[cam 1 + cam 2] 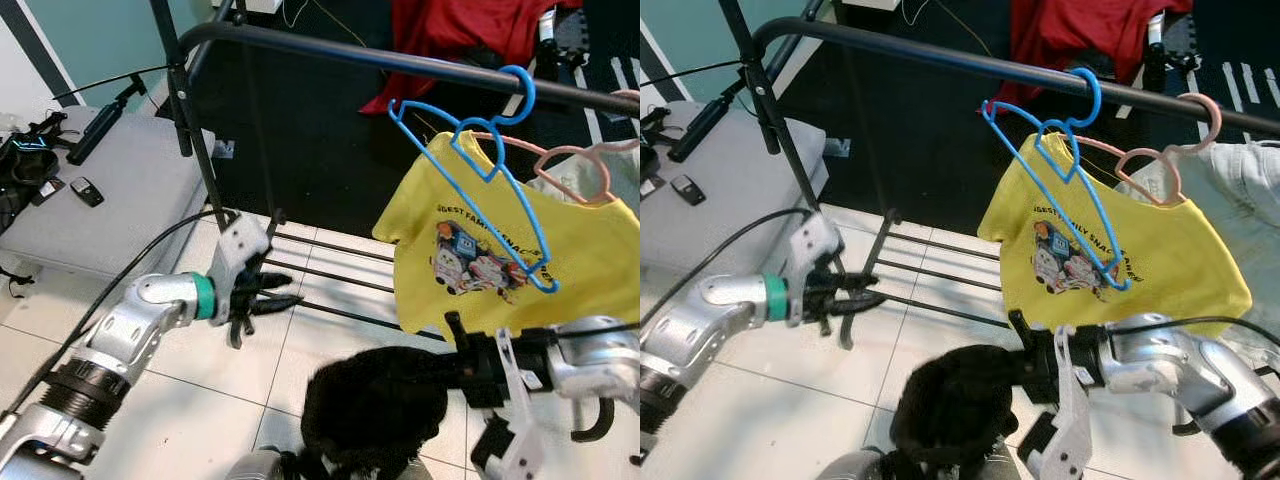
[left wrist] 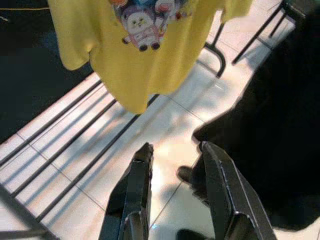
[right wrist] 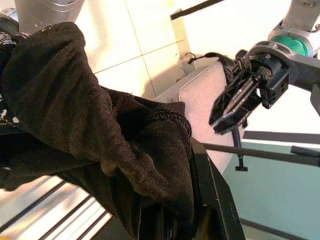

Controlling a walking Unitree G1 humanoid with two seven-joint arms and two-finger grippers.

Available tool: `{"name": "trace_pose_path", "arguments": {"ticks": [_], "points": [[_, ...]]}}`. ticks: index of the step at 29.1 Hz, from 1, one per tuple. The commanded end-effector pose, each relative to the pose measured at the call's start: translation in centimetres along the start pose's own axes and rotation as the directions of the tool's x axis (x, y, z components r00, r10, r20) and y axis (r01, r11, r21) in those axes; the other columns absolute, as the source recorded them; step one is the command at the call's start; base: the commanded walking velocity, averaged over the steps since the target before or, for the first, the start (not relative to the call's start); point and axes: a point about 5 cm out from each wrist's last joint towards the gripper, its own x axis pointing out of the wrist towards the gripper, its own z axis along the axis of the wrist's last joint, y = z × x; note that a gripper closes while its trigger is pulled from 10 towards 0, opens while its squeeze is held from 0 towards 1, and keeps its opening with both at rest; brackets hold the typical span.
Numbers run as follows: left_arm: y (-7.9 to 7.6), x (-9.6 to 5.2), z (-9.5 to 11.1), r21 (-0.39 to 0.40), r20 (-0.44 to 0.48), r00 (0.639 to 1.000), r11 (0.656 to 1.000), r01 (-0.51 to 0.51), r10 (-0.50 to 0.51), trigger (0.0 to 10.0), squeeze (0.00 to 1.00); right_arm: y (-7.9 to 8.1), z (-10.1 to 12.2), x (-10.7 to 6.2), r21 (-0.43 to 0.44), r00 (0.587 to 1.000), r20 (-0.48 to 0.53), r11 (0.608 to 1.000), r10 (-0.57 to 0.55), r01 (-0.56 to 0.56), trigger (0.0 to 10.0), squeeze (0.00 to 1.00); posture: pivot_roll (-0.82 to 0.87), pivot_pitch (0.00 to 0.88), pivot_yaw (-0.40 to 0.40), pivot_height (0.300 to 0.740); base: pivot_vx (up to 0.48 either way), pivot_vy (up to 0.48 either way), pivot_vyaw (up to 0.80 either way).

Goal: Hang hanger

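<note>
the right gripper (image 1: 1025, 365) pinches a limp, light black garment (image 1: 955, 405); likely floppy, best supported high; the left gripper (image 1: 262, 292) is spread, empty

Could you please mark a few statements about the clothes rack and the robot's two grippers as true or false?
1. The yellow T-shirt hangs on a blue hanger hooked over the rail. True.
2. The right gripper is empty. False: it holds a black garment.
3. The left gripper grips the blue hanger. False: it is open, holding nothing, beside the rack.
4. A pink hanger hangs on the rail beside the blue one. True.
</note>
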Motion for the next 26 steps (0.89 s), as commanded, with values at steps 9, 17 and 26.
{"name": "trace_pose_path", "arguments": {"ticks": [9, 17, 26], "points": [[-2.0, 0.4, -0.5, 0.234, -0.001, 0.998, 0.97, 0.061, -0.063, 10.0, 1.0, -2.5, -1.1, -0.8, -0.059, 0.996, -0.05, 0.996, -0.073, 0.07, 0.0, 0.0, -0.17, 0.142, 0.084, 0.74, 0.0, 0.0, 0.0], [-4.1, 6.0, 2.2, 0.161, 0.179, 0.982, 0.986, 0.035, -0.064, 10.0, 0.6, -4.9, -1.2, -1.1, -0.143, 0.995, -0.026, 0.985, -0.101, 0.096, 0.0, 0.0, -0.18, 0.145, 0.086, 0.74, 0.0, 0.0, 0.0], [-3.0, 7.7, 2.8, 0.237, 0.199, 0.98, 0.971, -0.03, -0.018, 10.0, 0.0, -6.0, -1.0, -1.1, -0.18, 0.994, -0.005, 0.978, -0.109, 0.107, 0.0, 0.0, -0.18, 0.138, 0.093, 0.74, 0.0, 0.0, 0.0]]}}
